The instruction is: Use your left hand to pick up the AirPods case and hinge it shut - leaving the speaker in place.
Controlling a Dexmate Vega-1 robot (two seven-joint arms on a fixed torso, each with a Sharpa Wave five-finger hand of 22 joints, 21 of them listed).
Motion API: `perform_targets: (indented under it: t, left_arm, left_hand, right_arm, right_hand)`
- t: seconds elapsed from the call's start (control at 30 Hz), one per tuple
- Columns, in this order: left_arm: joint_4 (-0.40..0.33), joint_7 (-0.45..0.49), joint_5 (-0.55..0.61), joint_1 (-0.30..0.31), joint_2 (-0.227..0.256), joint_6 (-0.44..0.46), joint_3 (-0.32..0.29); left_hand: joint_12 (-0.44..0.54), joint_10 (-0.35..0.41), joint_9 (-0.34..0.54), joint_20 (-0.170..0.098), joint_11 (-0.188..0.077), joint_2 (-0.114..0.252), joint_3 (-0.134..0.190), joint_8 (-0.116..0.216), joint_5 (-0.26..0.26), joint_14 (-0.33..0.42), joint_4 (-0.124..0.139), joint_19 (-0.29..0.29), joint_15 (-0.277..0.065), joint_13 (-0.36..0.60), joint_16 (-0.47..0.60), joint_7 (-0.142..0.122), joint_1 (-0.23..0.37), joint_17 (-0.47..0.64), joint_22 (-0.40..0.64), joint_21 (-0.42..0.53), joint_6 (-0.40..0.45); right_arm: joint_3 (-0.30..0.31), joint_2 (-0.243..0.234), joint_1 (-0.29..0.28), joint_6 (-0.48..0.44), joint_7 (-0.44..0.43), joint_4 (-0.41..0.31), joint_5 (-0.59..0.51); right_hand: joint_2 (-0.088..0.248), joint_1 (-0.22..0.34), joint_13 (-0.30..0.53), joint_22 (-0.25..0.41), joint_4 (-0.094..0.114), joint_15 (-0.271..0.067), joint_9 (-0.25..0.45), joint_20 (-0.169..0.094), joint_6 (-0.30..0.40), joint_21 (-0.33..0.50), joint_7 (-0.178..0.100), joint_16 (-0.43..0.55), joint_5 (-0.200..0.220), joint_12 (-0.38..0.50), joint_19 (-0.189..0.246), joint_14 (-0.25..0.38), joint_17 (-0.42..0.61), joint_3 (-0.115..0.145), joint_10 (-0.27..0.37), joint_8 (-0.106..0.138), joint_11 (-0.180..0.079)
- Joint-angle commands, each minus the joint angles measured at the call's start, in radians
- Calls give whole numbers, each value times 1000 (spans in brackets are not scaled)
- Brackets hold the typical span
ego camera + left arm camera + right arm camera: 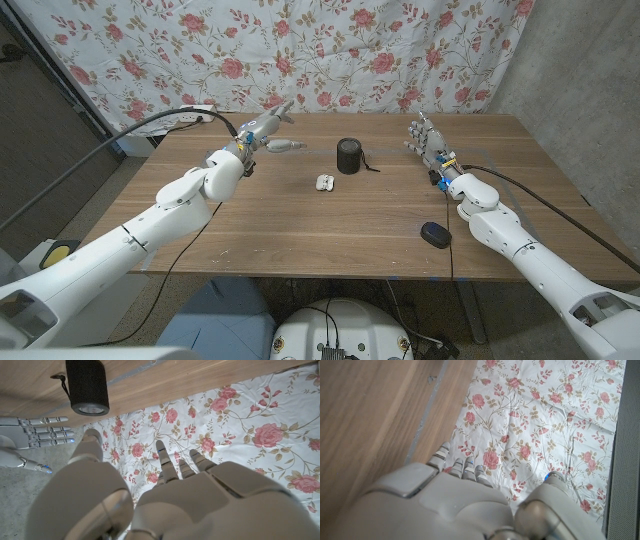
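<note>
My left hand (pixel 262 136) hovers upper left of centre, fingers (pixel 283 146) apart and empty, while the open AirPods case (pixel 325 182) sits mid-frame just below the speaker (pixel 349 156), which a careless reach could knock.

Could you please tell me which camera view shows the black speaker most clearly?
The left wrist view: the speaker appears large, with its round end face and cord visible. The head view shows it small but whole, standing beside the AirPods case. The right wrist view offers table and curtain instead.
</note>
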Motion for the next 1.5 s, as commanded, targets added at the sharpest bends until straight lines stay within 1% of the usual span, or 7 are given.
perform_targets:
  t: [0.03,0.27,0.53,0.73,0.77,0.87,1.5]
  left_arm:
    - [-9,12,95,-16,-4,19,37]
    - [-8,-11,307,-53,-10,88,124]
    - [20,-23,297,-57,-42,55,120]
    - [24,-92,336,-83,-47,59,140]
    - [45,-30,382,-83,-43,31,156]
    - [48,-40,364,-82,-49,10,149]
    - [74,-161,298,-109,-59,-18,141]
  left_hand:
    - [-40,-68,1,-3,4,2,-4,1,6,-48,-6,-4,12,0,-8,3,29,2,2,5,-294]
    - [-48,-77,1,5,8,9,-3,4,7,-57,-6,-13,22,-1,-8,12,37,2,2,2,-298]
    - [-29,-9,1,-2,-37,18,0,15,5,-16,-11,-4,2,0,8,-14,62,2,1,6,-280]
    - [-26,8,1,-7,-37,20,0,17,4,-1,-13,3,-5,0,12,-23,72,2,1,8,-277]
    - [-26,10,1,-8,-32,20,0,16,3,3,-14,3,-6,0,13,-22,74,2,1,8,-278]
    - [-31,6,1,-8,-6,24,1,14,1,16,-14,3,-12,0,16,-16,84,3,1,7,-288]
    - [-12,71,0,4,-21,24,-12,21,-3,43,-1,-1,-14,12,18,-20,72,5,1,5,-257]
  right_arm:
    - [-7,1,16,-10,3,-1,-8]
    - [-9,1,20,-10,8,2,-9]
    - [-9,-9,14,-17,6,-9,-13]
    - [-9,-13,9,-25,1,-13,-13]
    - [-12,-16,12,-23,2,-13,-20]
    - [-9,-14,11,-29,-4,-18,-15]
    - [-22,-6,23,-43,-18,-16,-30]
  right_hand:
    - [4,8,3,2,-7,0,5,6,-1,5,-3,5,-1,5,-9,-5,5,2,9,6,2]
    - [9,11,3,2,-7,0,5,8,-1,5,-2,5,-1,4,-11,-6,5,4,6,6,3]
    - [11,11,3,3,-8,-5,5,13,-2,5,-4,13,-2,4,-16,12,6,3,5,7,3]
    - [12,11,3,3,-9,-2,4,16,-2,4,-3,8,-2,3,-22,-3,6,3,5,7,2]
    - [12,10,3,3,-8,-2,4,18,-2,4,-3,8,-2,3,-24,-3,7,2,4,7,3]
    - [12,9,3,3,-8,-1,4,19,-3,3,-3,9,-2,2,-27,-4,7,2,2,7,2]
    - [14,8,4,3,-9,7,4,24,-6,3,-5,7,-3,1,-38,-17,9,0,-2,7,-1]
